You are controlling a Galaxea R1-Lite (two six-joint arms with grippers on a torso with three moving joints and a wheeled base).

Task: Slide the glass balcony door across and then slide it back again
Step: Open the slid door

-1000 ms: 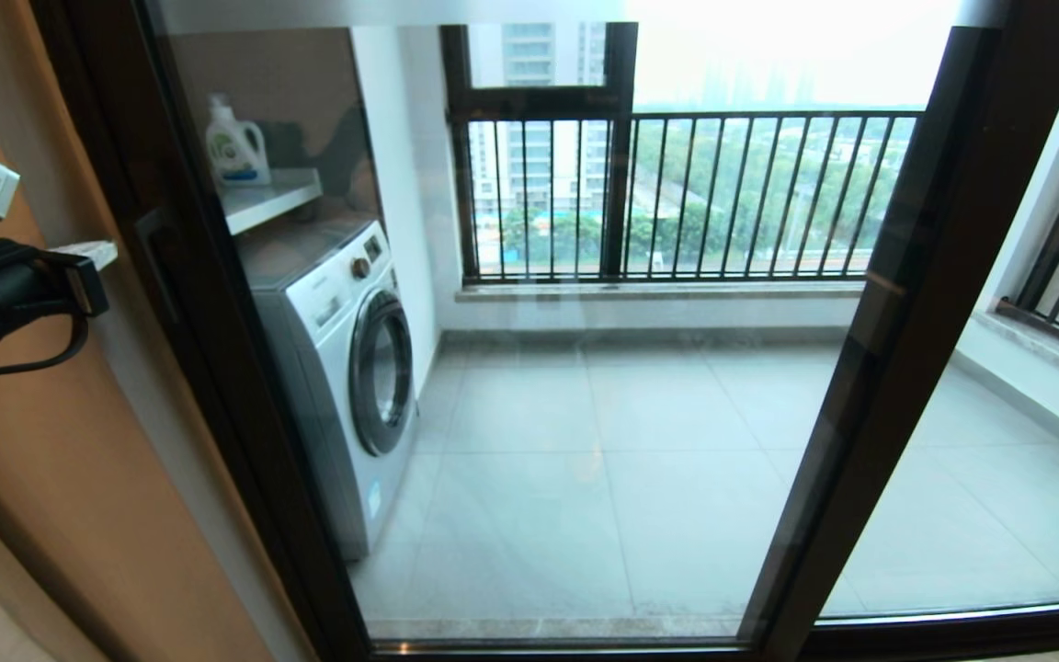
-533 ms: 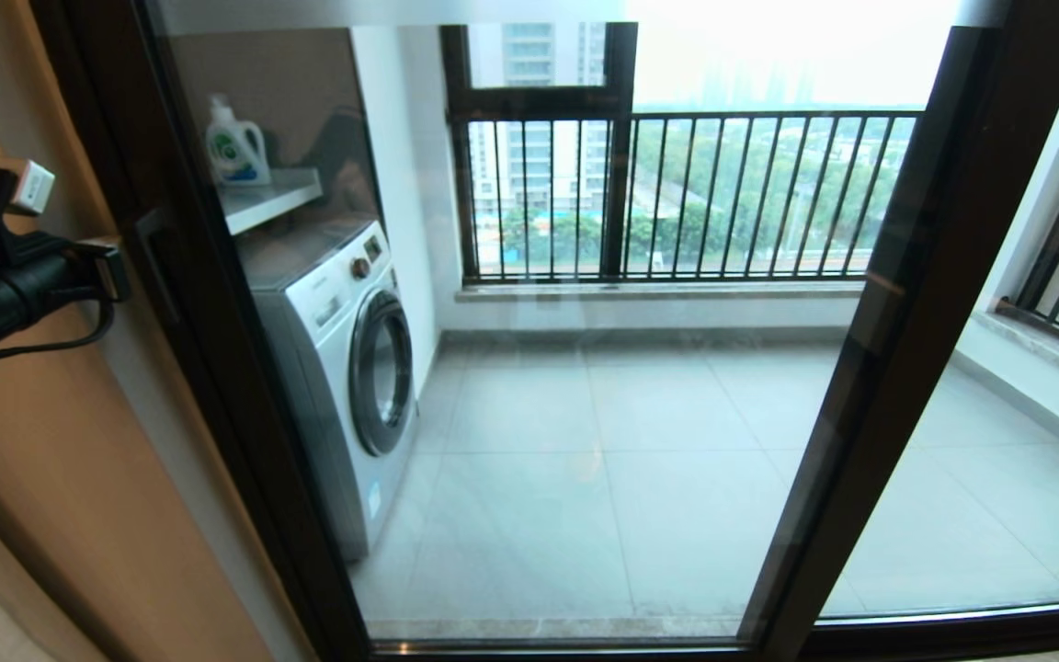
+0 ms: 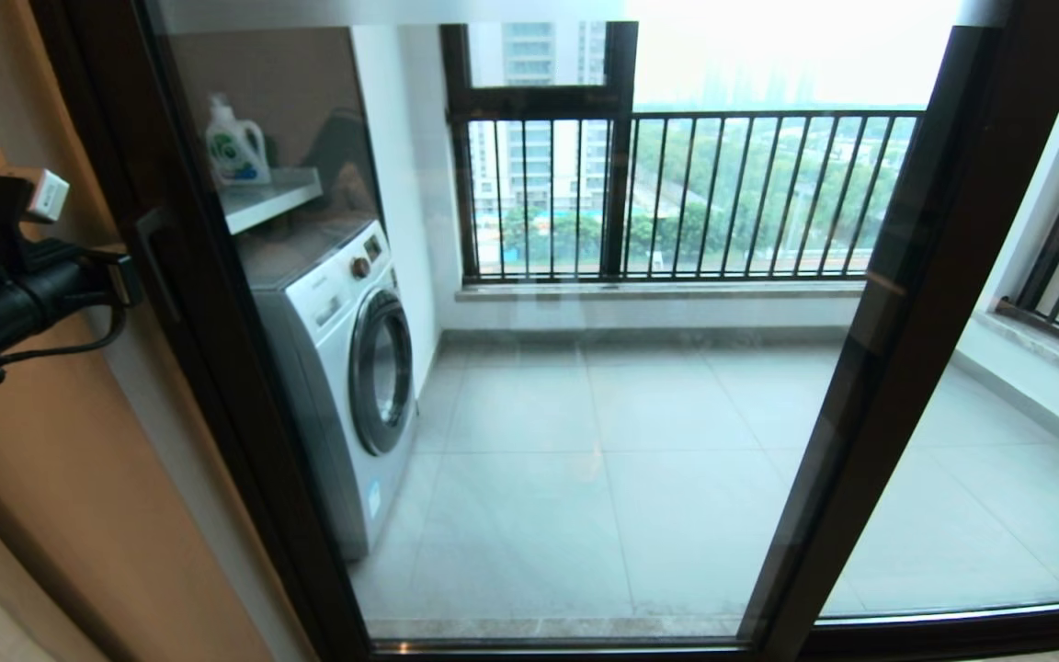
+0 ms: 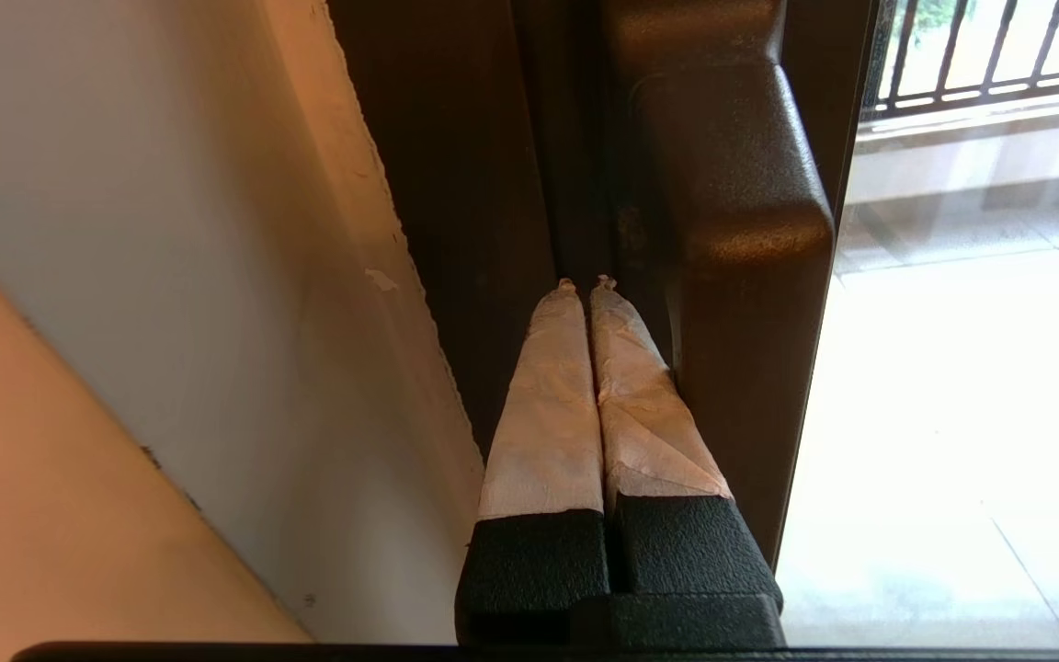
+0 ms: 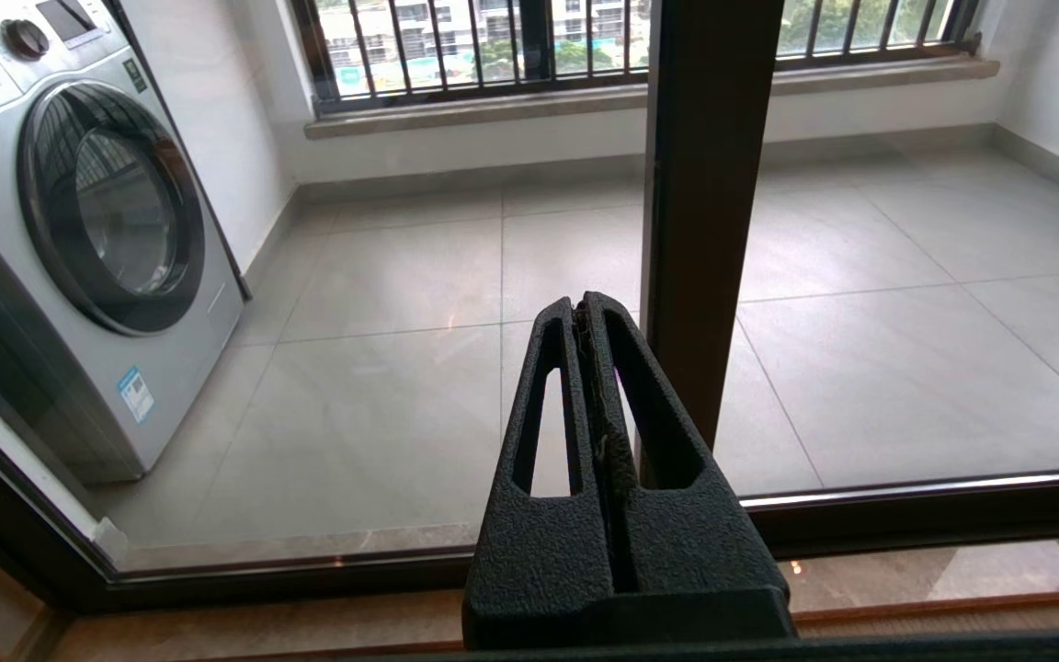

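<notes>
The glass balcony door (image 3: 585, 414) fills the middle of the head view, with its dark left stile (image 3: 217, 386) against the wall. Its dark bar handle (image 3: 157, 262) sits on that stile. My left gripper (image 3: 128, 278) reaches in from the left at handle height. In the left wrist view its white-wrapped fingers (image 4: 552, 386) are pressed together, shut on nothing, with the gripper tip (image 4: 585, 283) tucked into the gap between the handle (image 4: 732, 184) and the door frame. My right gripper (image 5: 583, 308) is out of the head view, shut and empty, held low before the glass.
A second dark-framed glass panel (image 3: 998, 506) stands at the right, its stile (image 3: 897, 322) overlapping the door. Behind the glass are a washing machine (image 3: 346, 368), a shelf with a detergent bottle (image 3: 235, 147) and a barred railing window (image 3: 723, 193). An orange wall (image 3: 51, 478) is on the left.
My left gripper has moved right along the wall toward the door's left stile, and its tip now reaches the bar handle. The door itself has not shifted.
</notes>
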